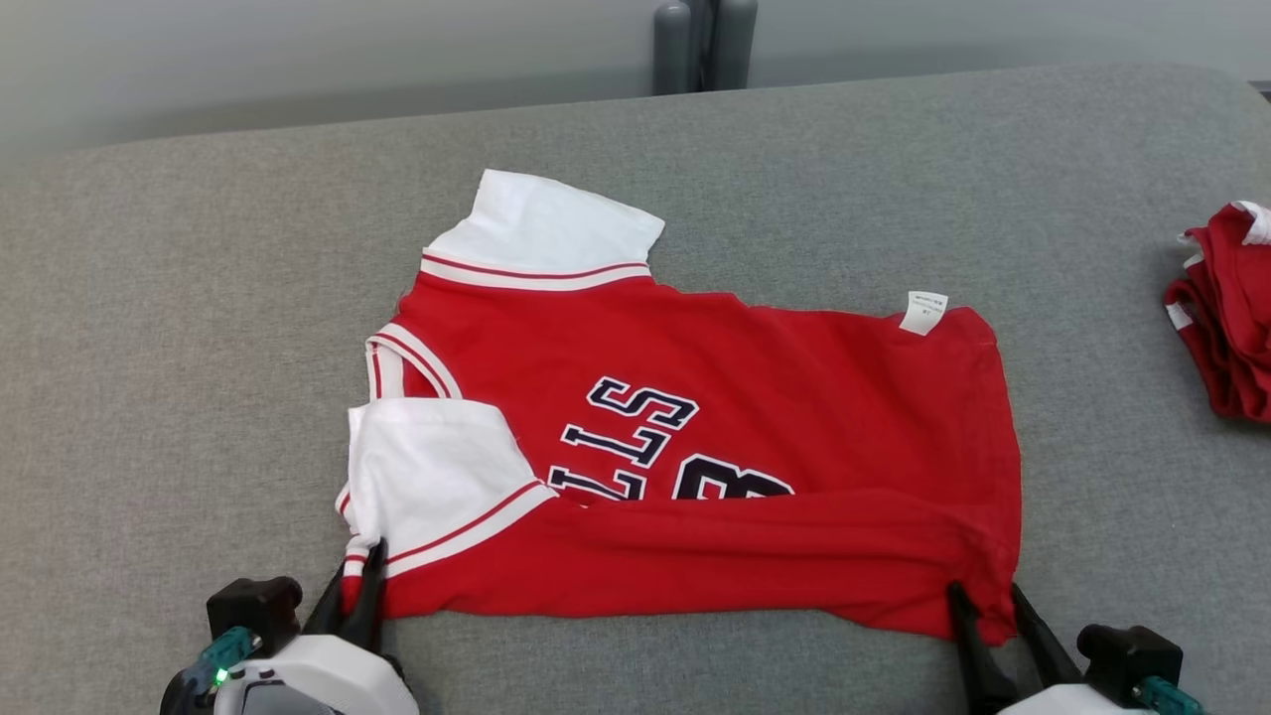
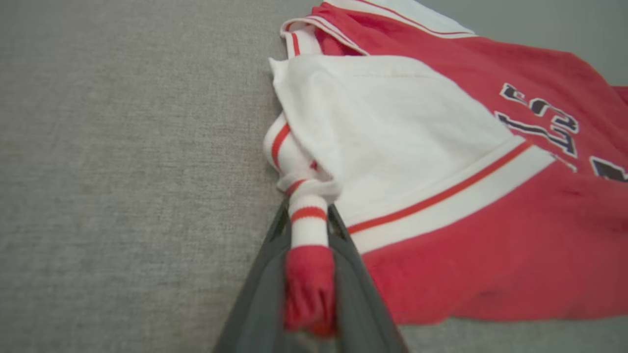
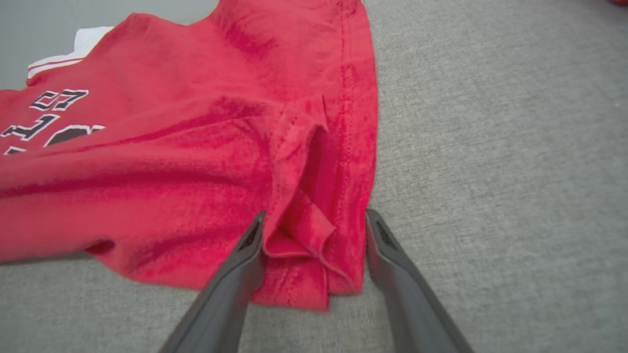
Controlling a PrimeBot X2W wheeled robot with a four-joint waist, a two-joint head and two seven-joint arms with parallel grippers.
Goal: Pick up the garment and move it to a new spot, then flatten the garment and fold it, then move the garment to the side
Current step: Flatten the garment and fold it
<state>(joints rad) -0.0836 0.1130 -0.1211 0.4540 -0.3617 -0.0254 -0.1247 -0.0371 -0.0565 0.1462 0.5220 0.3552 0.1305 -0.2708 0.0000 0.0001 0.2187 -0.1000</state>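
The garment [image 1: 695,447], a red jersey with white sleeves and dark lettering, lies on the grey padded surface [image 1: 199,348] with its near edge folded over. My left gripper [image 1: 359,581] is at the near left corner. In the left wrist view that gripper [image 2: 308,211] is shut on a bunched strip of striped trim and red cloth of the garment [image 2: 490,245]. At the near right corner my right gripper [image 1: 983,601] stands open. The right wrist view shows this gripper [image 3: 316,215] with its fingers wide apart, straddling a folded hem corner of the garment [image 3: 171,162].
A second heap of red cloth [image 1: 1226,318] lies at the right edge of the surface. Two grey posts [image 1: 705,45] stand behind the far edge. A white label [image 1: 923,311] sticks out from the jersey's far side.
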